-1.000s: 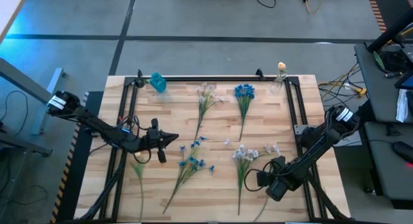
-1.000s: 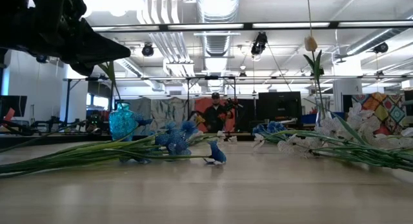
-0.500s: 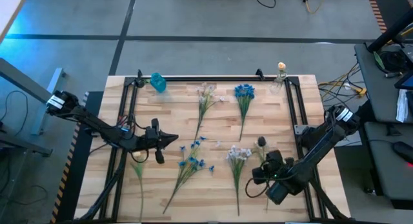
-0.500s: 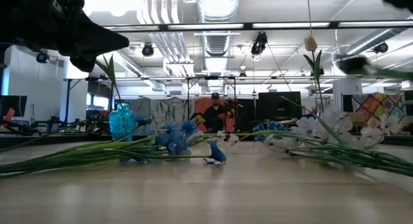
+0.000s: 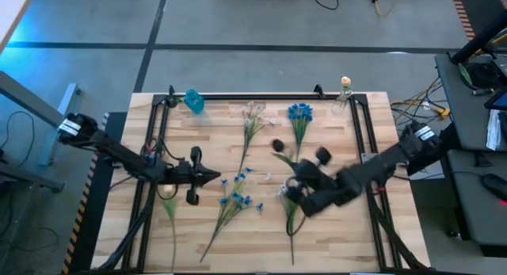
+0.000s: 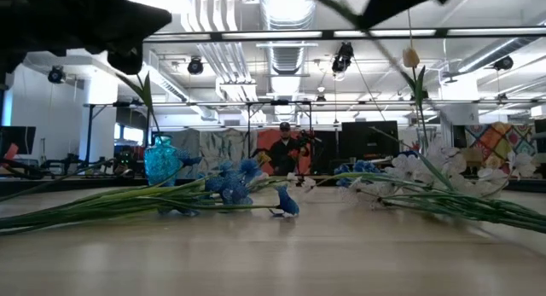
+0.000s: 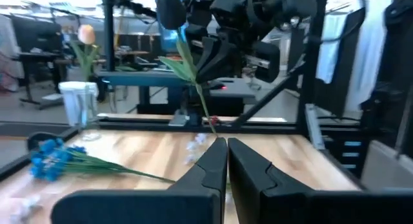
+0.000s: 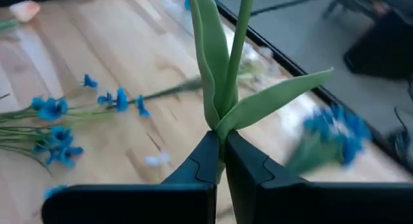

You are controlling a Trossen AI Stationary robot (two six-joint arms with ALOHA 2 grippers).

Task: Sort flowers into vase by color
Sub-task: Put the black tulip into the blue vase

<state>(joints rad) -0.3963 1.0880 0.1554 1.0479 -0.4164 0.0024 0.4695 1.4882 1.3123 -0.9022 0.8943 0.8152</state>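
A tulip (image 8: 227, 69) is gripped at the base of its leaves by the clenched right gripper (image 8: 219, 153) and held above the middle of the table (image 5: 214, 140). Blue sprigs (image 5: 236, 197) lie on the boards beside it; a white sprig (image 5: 291, 197) lies partly under the right gripper (image 5: 305, 197). Further blue (image 5: 299, 115) and white (image 5: 253, 115) sprigs lie toward the far edge. A blue vase (image 5: 193, 100) stands at the far left corner, a clear vase (image 5: 344, 93) holding one tulip at the far right. The left gripper (image 5: 212, 177) hangs over the left half, its jaws closed on nothing (image 7: 226, 161).
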